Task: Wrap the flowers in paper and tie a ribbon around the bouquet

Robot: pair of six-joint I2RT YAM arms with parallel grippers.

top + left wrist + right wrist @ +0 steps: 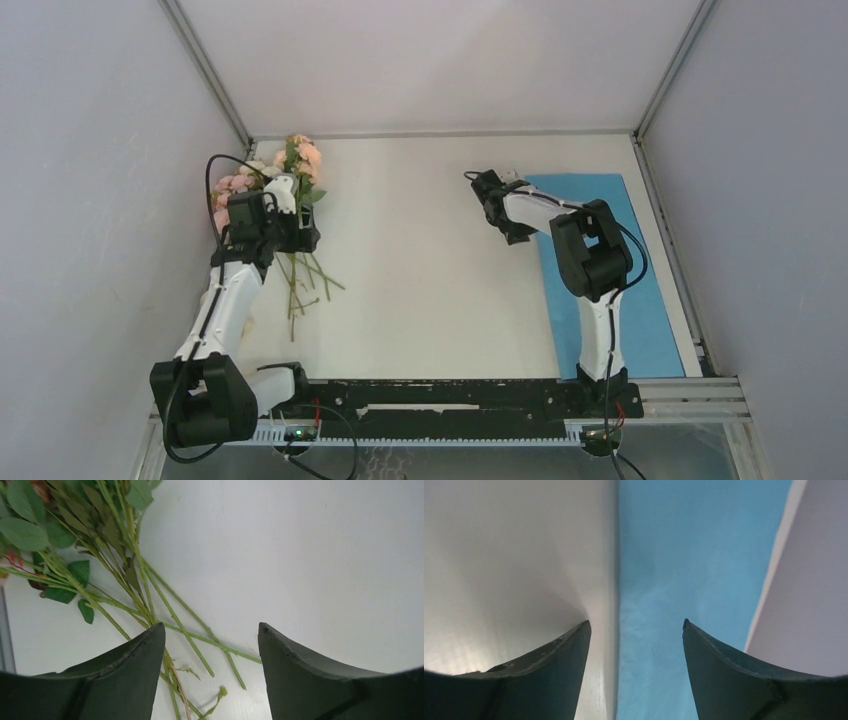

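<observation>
Pinch flowers [300, 158] gently mid-stem, thin and bendy; lift flimsy paper [684, 555] by edge. Seeing left gripper [211, 630], right gripper [635, 625] wide, empty.

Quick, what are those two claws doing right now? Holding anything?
Left gripper: open, holding nothing, above the stems of the flowers.
Right gripper: open, holding nothing, over the paper edge.

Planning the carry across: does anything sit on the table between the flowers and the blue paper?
Nothing visible lies on the table between the flowers and the paper. Only the right tool, open, hangs above the paper's left edge, in the path.
</observation>
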